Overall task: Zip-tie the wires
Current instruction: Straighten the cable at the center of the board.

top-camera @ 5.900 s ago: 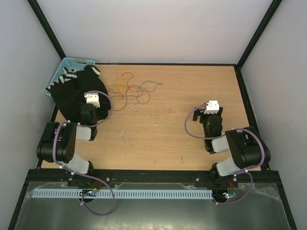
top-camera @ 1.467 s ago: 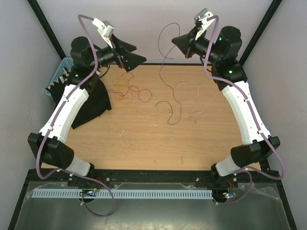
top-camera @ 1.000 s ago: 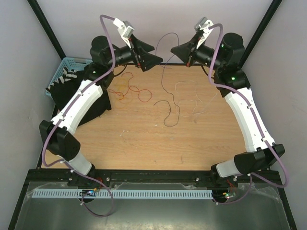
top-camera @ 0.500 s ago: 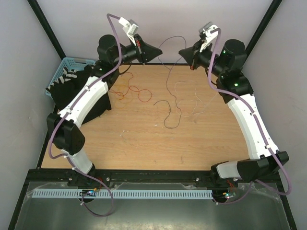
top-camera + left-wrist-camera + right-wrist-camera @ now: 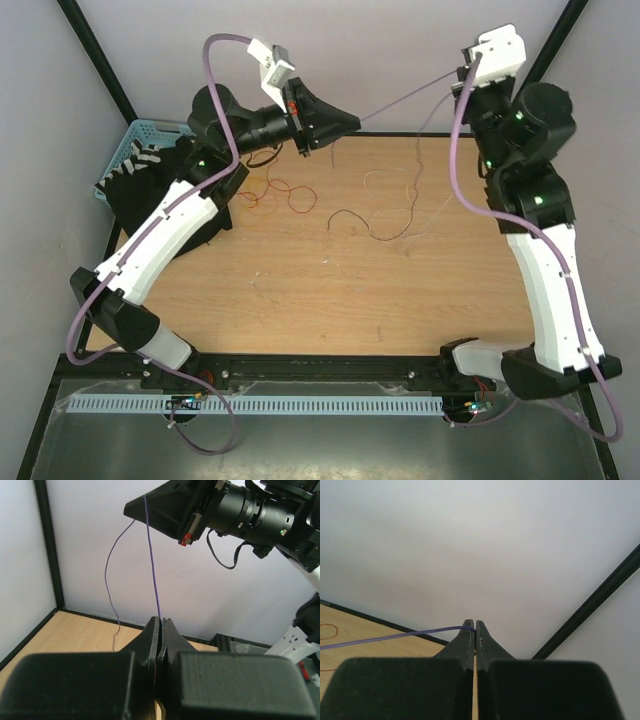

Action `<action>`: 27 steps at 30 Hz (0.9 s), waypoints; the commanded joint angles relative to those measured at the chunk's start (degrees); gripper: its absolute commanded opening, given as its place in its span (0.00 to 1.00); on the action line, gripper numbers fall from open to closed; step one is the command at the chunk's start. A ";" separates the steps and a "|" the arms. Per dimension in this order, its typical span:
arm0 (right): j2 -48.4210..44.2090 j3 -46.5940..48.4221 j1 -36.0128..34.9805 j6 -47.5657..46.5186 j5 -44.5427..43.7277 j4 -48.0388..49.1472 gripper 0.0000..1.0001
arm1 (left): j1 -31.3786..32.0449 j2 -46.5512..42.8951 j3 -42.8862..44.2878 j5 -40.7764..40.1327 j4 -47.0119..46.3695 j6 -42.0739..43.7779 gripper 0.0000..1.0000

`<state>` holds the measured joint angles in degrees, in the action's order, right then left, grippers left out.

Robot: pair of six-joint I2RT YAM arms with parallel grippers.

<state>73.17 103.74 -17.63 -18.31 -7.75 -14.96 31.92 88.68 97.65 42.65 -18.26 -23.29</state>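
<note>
The left fingers [image 5: 149, 645] and right fingers [image 5: 467, 645] clamp one purplish wire [image 5: 410, 96] taut at 12 o'clock, apparently straightening it. Next, it likely needs bundling with the red wire [image 5: 277, 188].

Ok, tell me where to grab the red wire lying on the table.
Grip the red wire at its right-hand tail, coming straight down from above. It lies flat and limp on the table, so nothing offers a side grip, and that end lies farthest from the black cloth.
</note>
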 commanded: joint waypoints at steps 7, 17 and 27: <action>-13.21 -6.71 1.13 4.54 33.77 -12.02 0.16 | 2.60 -7.32 -9.55 -0.82 -0.12 -3.27 0.00; -17.44 -21.00 1.10 7.69 59.15 -10.17 0.66 | -11.78 -38.44 -32.62 -22.98 21.54 1.35 0.00; 0.55 -26.86 -0.21 21.21 34.93 -2.26 0.65 | -12.32 -50.97 -41.58 -35.82 38.65 3.37 0.00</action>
<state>66.57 80.29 -16.78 -2.39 39.24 -20.10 19.94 38.70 61.98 12.82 12.14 -19.97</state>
